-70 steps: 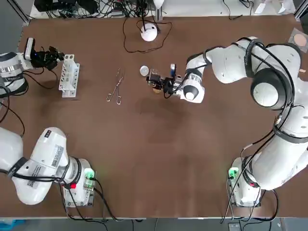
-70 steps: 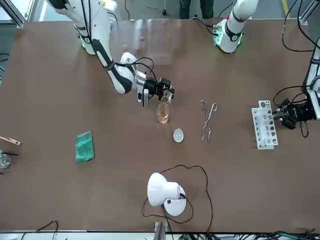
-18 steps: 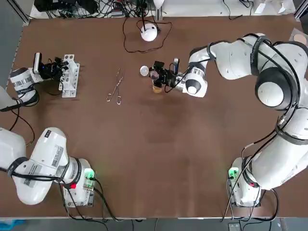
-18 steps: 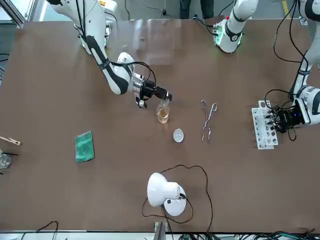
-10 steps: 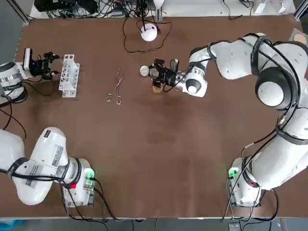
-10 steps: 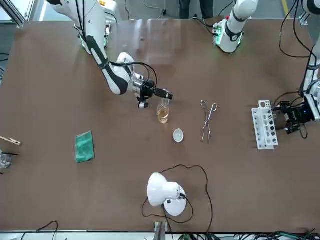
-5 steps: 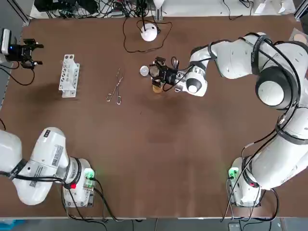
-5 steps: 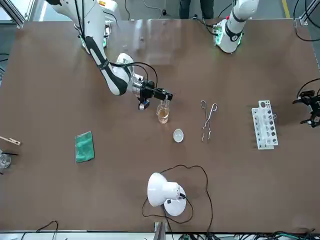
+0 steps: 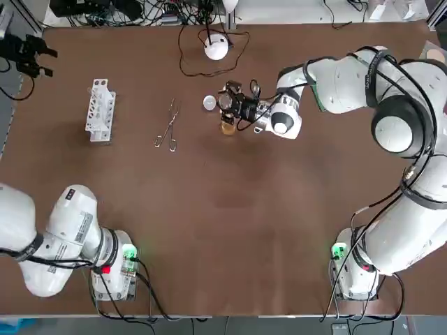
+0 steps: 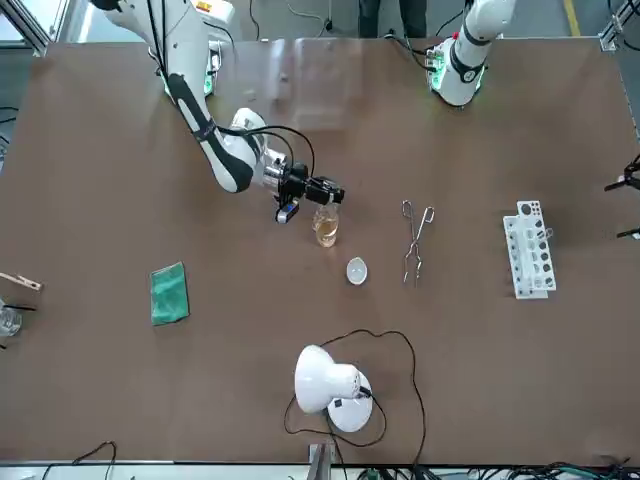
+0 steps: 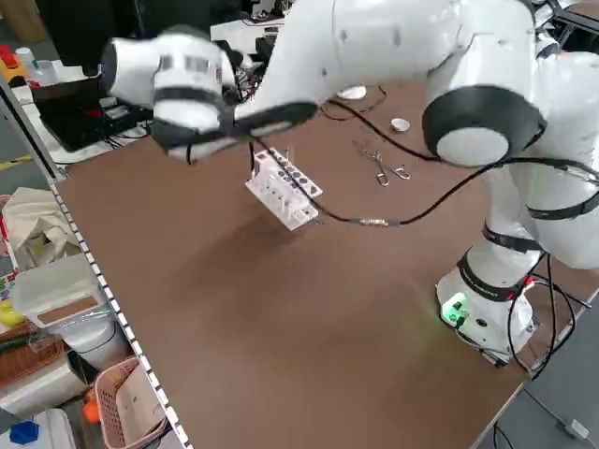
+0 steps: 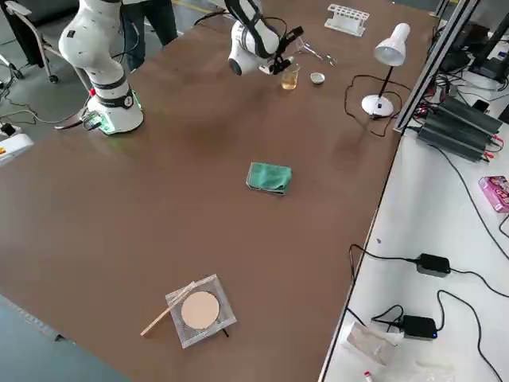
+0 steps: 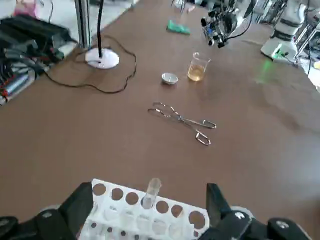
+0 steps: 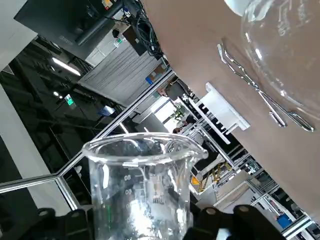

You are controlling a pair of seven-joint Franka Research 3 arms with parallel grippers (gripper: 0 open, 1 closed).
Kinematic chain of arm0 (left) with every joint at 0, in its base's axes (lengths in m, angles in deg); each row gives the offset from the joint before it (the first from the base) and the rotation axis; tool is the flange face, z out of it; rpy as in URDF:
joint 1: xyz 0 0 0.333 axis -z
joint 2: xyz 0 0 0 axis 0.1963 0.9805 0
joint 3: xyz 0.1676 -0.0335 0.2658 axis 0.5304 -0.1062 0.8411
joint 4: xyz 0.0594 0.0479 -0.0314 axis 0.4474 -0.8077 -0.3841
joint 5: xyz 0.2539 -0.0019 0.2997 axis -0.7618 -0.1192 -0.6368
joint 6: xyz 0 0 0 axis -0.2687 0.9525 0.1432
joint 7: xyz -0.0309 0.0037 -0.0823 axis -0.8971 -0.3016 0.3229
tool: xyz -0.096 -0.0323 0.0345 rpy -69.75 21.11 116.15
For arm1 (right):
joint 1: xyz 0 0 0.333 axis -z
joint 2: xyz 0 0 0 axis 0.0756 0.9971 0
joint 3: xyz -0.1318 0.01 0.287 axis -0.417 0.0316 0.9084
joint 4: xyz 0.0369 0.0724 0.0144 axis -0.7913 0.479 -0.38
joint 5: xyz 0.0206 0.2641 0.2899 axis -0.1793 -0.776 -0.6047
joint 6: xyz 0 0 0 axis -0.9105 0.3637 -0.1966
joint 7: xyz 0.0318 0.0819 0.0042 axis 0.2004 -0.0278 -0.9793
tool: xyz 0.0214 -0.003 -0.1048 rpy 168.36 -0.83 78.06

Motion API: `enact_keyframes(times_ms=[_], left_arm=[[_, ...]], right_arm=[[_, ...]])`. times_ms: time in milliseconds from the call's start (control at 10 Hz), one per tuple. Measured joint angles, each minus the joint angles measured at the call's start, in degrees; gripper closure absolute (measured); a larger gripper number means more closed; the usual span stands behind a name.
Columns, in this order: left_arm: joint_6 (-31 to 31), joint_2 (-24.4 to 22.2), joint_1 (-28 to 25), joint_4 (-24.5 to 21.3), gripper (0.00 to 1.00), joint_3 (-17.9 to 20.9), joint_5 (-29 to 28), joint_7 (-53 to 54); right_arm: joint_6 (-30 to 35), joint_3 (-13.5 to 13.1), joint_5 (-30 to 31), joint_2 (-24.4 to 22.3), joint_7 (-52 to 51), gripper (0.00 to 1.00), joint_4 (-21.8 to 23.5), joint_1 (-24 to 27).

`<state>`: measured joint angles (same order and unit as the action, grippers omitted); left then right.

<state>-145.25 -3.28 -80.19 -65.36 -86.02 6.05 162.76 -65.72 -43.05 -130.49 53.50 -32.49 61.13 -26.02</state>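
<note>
At ten o'clock of the table (image 9: 230,223), just past its edge: left gripper (image 9: 40,57), fingers (image 13: 82,200) spread wide. At its five o'clock, white tube rack (image 9: 100,110) with a test tube (image 13: 151,190) upright in it. At three o'clock of the rack, metal tongs (image 9: 167,125) lying flat. Further right, small white dish (image 9: 209,102); at its five o'clock, beaker of amber liquid (image 9: 228,127). Just above that, right gripper (image 9: 229,105) pinching a small clear beaker (image 14: 142,195), tipped over the amber liquid.
</note>
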Motion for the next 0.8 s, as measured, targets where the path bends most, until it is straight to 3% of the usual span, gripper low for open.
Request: enact_keyframes(times_ms=[300,800], left_arm=[[-5.6,-8.2,8.8,-1.3,0.0,0.0,-3.4,-12.9],[-16.5,-15.7,25.2,-3.0,0.0,0.0,-13.8,-42.3]], right_arm=[[0.0,0.0,2.0,-0.9,-6.7,0.61,-0.1,0.2],[-1.1,-0.2,5.4,-3.2,-36.9,0.61,1.3,1.4]])
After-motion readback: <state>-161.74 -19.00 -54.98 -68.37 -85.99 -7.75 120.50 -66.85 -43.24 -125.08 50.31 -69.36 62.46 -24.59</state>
